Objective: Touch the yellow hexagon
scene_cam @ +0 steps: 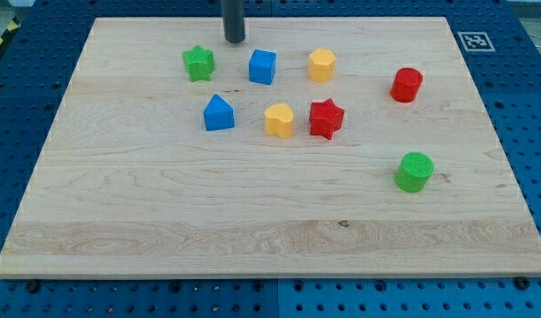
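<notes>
The yellow hexagon [321, 64] stands on the wooden board near the view's top, right of centre. My tip [234, 40] is the lower end of a dark rod near the board's top edge. It stands well to the left of the yellow hexagon, apart from it. The blue cube [262, 66] lies between them, just below and to the right of the tip. The green star [199, 63] is below and to the left of the tip. Nothing touches the tip.
A blue triangular block [219, 113], a yellow heart [279, 119] and a red star [326, 118] form a row below. A red cylinder [407, 85] and a green cylinder [415, 171] stand at the right. The board [252, 221] lies on a blue pegboard.
</notes>
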You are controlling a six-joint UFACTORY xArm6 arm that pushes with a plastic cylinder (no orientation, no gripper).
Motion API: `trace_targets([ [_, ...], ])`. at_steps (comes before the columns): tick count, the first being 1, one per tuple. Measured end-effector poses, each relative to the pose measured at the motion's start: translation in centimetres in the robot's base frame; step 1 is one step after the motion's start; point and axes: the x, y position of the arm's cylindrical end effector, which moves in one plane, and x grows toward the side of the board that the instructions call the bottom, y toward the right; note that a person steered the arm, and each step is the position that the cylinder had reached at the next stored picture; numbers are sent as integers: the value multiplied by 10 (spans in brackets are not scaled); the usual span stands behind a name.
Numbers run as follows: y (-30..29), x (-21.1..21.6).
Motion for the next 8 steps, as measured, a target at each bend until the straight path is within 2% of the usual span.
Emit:
trace_targets([
  [5, 108, -3],
  [8, 126, 8],
])
